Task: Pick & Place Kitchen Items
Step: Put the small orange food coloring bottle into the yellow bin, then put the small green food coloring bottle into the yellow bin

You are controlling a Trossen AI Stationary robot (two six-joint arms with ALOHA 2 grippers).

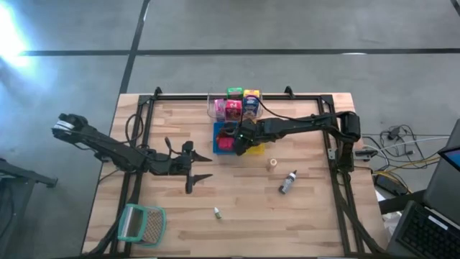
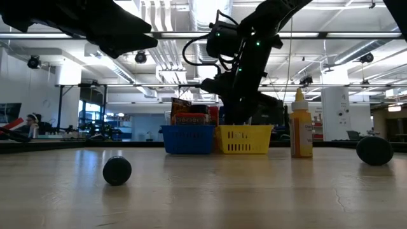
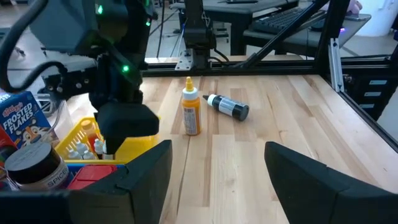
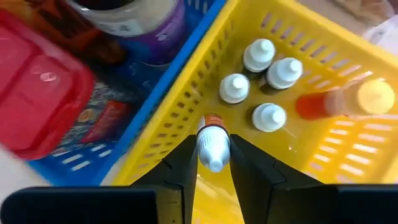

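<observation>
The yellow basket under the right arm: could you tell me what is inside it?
Inside the yellow basket: four white-capped small bottles and an orange one with a pale yellow cap. The right gripper holds another bottle there; its fingers cover the basket's floor below them.

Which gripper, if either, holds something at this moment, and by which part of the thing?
The right gripper pinches a small white-capped bottle at its cap end, over the yellow basket. The left gripper is open and empty.

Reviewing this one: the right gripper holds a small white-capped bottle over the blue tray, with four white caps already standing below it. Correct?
Not quite. The right gripper holds the small white-capped bottle over the yellow tray, not the blue tray beside it. The right wrist view shows this; the four white caps do stand in the yellow one.
</observation>
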